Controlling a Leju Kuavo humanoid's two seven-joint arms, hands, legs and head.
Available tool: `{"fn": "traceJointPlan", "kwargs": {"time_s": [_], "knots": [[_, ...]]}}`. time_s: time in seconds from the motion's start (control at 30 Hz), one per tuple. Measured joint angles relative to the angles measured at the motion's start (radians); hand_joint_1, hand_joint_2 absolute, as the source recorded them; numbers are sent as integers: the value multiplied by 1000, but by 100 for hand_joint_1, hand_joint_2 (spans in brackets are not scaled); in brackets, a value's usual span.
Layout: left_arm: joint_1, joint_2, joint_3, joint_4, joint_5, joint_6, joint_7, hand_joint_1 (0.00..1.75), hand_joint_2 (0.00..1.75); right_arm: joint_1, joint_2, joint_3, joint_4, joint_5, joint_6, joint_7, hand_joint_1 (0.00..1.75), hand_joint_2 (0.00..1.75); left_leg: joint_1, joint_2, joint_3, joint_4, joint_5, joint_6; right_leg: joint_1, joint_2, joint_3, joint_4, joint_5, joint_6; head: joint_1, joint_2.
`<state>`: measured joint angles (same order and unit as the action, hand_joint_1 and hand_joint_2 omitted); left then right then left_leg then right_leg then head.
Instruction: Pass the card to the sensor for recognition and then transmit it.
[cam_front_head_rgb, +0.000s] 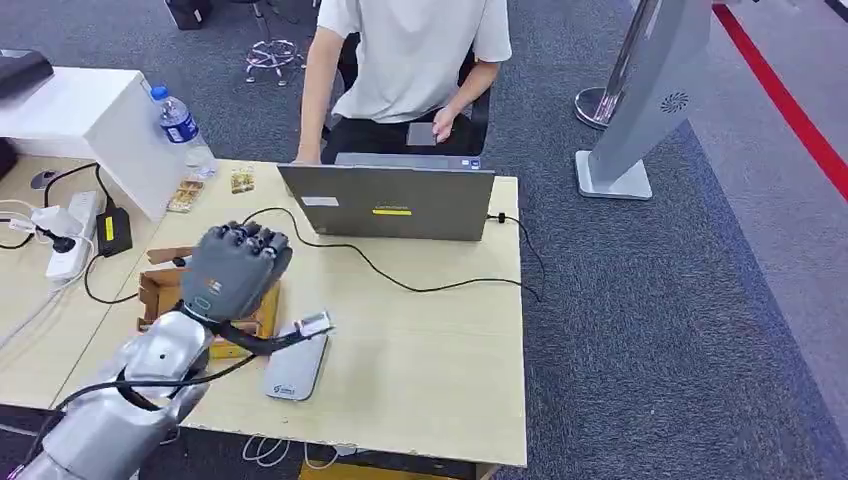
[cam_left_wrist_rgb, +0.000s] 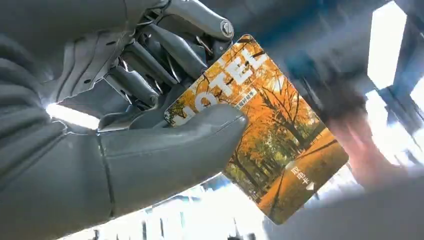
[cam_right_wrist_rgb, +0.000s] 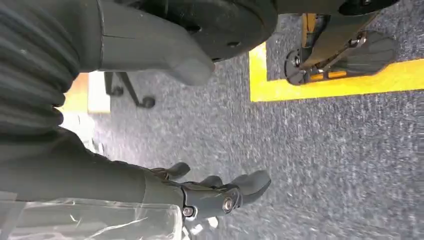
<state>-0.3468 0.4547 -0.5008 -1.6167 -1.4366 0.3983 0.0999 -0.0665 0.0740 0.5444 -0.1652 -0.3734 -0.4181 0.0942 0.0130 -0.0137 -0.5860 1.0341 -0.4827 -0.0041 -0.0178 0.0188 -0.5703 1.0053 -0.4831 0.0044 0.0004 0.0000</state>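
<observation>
My left hand (cam_front_head_rgb: 235, 270) is raised above the left part of the wooden table (cam_front_head_rgb: 430, 350), its back towards the head camera. Its thumb (cam_left_wrist_rgb: 165, 150) and fingers pinch a hotel card (cam_left_wrist_rgb: 280, 150) printed with orange autumn trees; most of the card sticks out past the fingers. A flat grey sensor pad (cam_front_head_rgb: 297, 368) lies on the table just below and to the right of that hand. My right hand (cam_right_wrist_rgb: 115, 175) hangs over grey carpet with its fingers apart and nothing in it.
A person (cam_front_head_rgb: 410, 60) sits behind a grey laptop (cam_front_head_rgb: 390, 200) at the table's far edge, with a black cable trailing across the top. A cardboard box (cam_front_head_rgb: 160, 290) lies under my left hand. A water bottle (cam_front_head_rgb: 180, 125) and power strip (cam_front_head_rgb: 70, 235) stand left.
</observation>
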Motion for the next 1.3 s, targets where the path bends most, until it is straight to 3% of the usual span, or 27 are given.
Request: {"fn": "traceJointPlan", "kwargs": {"time_s": [0.17,0.33,0.47,0.6,0.63,0.83,1.07,1.17,1.3], "knots": [[-248,-23,116,116,-14,-27,-33,175,175,-6,0,43,2,32,11,10,0,175,2,0,0,0,3,-3,2,0,-1,1,3,-2,0,0],[-504,-33,167,384,-46,12,-34,175,175,-12,0,82,5,52,18,26,0,175,4,2,0,0,5,-4,4,3,-2,1,5,-4,0,0],[-619,-66,181,552,-42,47,-24,175,175,-16,0,94,6,51,23,31,0,175,4,1,-1,0,5,-4,4,2,-2,1,5,-4,0,0],[-659,-99,182,676,-43,63,-19,175,175,-18,0,104,6,45,24,32,0,175,4,2,-1,0,5,-4,4,3,-2,1,5,-4,0,0],[-664,-103,182,693,-42,61,-19,0,175,-18,0,105,6,44,24,33,0,175,4,2,-1,0,5,-4,4,3,-2,1,5,-4,0,0],[-700,-126,184,778,2,26,-27,0,175,-18,0,106,8,39,24,34,0,175,4,2,-1,0,5,-4,4,3,-2,1,5,-4,0,0],[-691,-131,188,793,34,27,-60,0,175,-19,0,106,10,29,21,34,0,175,5,2,-1,0,5,-4,4,3,-2,1,5,-4,0,0],[-632,-131,188,712,78,-39,-83,0,175,-18,0,106,10,7,18,31,0,175,5,2,-1,0,5,-4,4,3,-2,1,5,-4,0,0],[-474,-113,170,442,138,-181,-79,0,175,-15,0,94,10,-34,5,27,0,175,4,2,-2,0,4,-5,4,3,-3,1,4,-4,0,0]]}}
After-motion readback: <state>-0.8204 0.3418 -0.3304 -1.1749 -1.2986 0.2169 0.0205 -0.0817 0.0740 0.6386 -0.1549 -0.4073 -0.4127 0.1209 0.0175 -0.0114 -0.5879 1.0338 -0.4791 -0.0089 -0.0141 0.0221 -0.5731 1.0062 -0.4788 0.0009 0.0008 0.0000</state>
